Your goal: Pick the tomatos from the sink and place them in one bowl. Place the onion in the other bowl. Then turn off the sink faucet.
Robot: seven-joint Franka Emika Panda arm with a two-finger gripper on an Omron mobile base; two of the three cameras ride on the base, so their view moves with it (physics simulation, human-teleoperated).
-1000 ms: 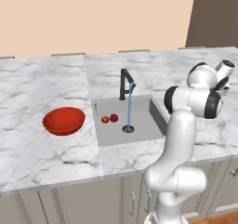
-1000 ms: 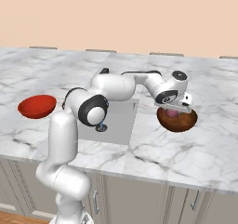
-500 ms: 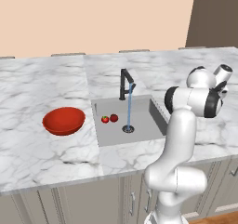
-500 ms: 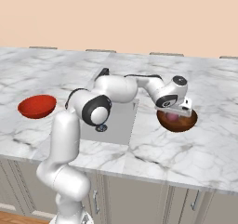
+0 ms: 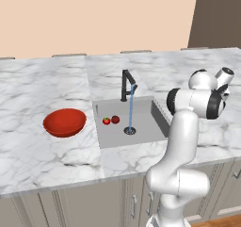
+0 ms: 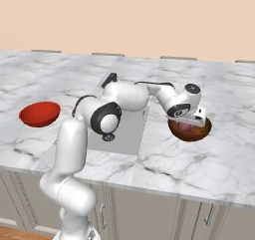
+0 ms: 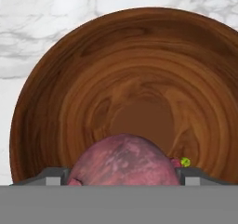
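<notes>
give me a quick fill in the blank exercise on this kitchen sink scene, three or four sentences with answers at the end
1. The pinkish-purple round onion sits over the glossy dark brown ____.
2. The two small red tomatoes lie in the grey recessed ____.
3. Water runs from the slim ____ faucet.
4. The wide shallow red-orange bowl holds ____ tomatoes.

Missing words: bowl; sink; black; no

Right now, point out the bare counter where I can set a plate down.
Free: the marble between the red bowl and the sink, and the stretch left of that bowl. The front strip below the sink is narrow. Crowded: the dark brown bowl, where the gripper hangs over the onion.
</notes>
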